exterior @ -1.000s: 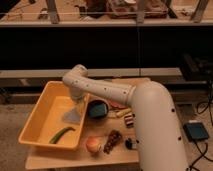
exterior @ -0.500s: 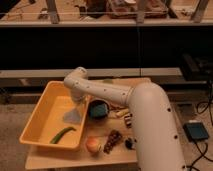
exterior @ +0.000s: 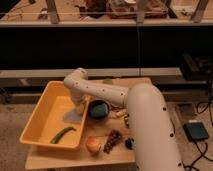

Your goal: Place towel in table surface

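The towel point(exterior: 73, 116) is a small grey-blue cloth lying inside the yellow bin point(exterior: 39, 116), near its right wall. My white arm bends at the elbow above the bin and reaches down into it. The gripper point(exterior: 80, 107) hangs right over the towel's upper edge, at or touching the cloth. Whether the cloth is gripped does not show. The light wooden table surface point(exterior: 75, 158) carries the bin and runs out in front of it and to its right.
A long green vegetable point(exterior: 62, 134) lies in the bin's front. A round dark bowl with a blue-green thing in it sits just right of the bin. An orange-coloured fruit point(exterior: 92, 145), a dark brown snack point(exterior: 113, 141) and a small dark item point(exterior: 129, 144) lie at the table's front.
The gripper has sunk a little lower into the bin, down onto the towel. The other objects have not moved.
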{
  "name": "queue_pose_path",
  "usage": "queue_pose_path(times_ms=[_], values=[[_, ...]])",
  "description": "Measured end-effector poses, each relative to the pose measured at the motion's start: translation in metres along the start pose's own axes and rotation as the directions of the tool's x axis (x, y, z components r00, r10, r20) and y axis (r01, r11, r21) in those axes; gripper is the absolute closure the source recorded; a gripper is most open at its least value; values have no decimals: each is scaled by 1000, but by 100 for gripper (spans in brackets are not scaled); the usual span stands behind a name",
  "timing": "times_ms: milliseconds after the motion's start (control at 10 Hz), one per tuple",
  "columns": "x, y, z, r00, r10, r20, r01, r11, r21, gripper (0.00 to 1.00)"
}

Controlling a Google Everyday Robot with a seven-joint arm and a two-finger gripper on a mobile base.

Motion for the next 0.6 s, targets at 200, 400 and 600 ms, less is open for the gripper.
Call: queue_pose_path(times_ms=[200,400,600], values=[[-4,-1,-4,999,-23,31,23,1000,7,84],[-7,-2,-20,997,-58,59,56,998,43,99],[-10,-7,-50,995,-84,59,78,993,93,100]])
